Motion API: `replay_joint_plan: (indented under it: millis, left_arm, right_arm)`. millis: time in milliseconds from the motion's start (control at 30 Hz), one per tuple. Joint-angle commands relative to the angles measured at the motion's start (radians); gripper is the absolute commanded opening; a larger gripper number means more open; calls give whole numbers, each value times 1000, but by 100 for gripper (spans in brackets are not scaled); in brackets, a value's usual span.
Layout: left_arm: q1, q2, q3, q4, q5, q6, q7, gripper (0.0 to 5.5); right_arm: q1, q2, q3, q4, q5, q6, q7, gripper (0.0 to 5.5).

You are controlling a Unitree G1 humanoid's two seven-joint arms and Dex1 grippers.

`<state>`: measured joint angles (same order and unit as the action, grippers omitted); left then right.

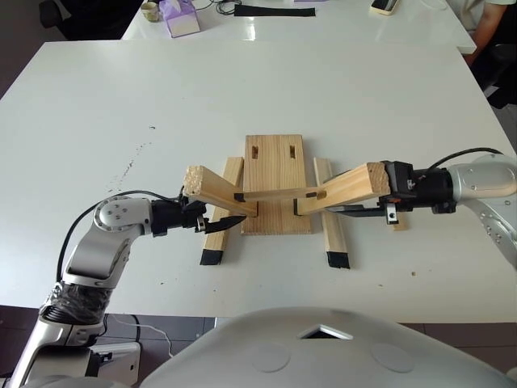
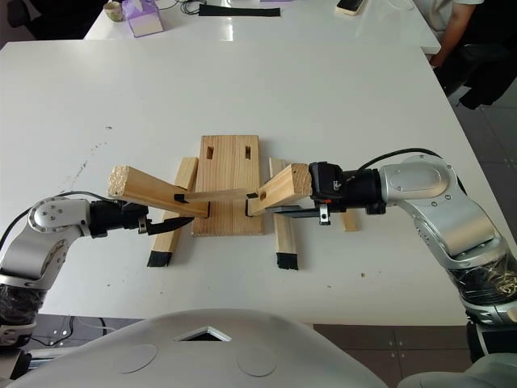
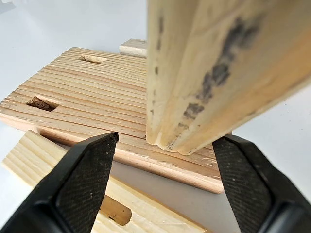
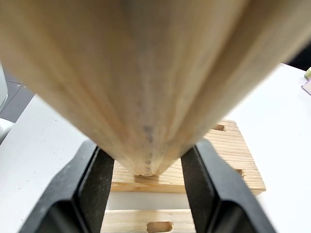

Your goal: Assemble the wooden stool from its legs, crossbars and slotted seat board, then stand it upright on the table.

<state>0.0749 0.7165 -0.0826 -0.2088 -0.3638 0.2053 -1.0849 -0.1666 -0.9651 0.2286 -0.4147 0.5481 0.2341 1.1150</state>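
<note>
While right fingers (image 4: pixel 97 189) are clamping one leg (image 1: pixel 351 186) and left fingers (image 3: pixel 82 184) are gaping around a second leg (image 1: pixel 212 186), with a crossbar (image 1: pixel 275 194) fitted only in the second, seat board (image 1: pixel 275 153) is holding both legs and spare legs (image 1: pixel 334 238) are lying unjoined beneath them.

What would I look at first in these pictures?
First you'd see the left leg and right leg, nearly joined by a crossbar, almost making a little bridge over the board in the middle of the table. The right gripper clamps the right leg, and the left gripper sits open around the left leg.
</note>
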Motion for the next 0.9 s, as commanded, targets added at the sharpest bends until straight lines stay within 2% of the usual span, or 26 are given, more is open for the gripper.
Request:
replay_joint_plan:
  millis: [33,333,633,900]
  left_arm:
    - [-36,-10,-17,8,16,11,10,353]
    - [-48,-29,-28,9,23,14,19,353]
    - [-74,-57,-45,-25,9,51,46,353]
    - [-119,-60,-60,-89,3,93,39,353]
  right_arm:
    - [-4,5,139,125,-101,161,56,199]
    - [-107,65,202,216,-68,239,124,199]
    - [-165,102,298,263,-173,189,163,199]
    - [-178,115,319,292,-199,180,162,199]
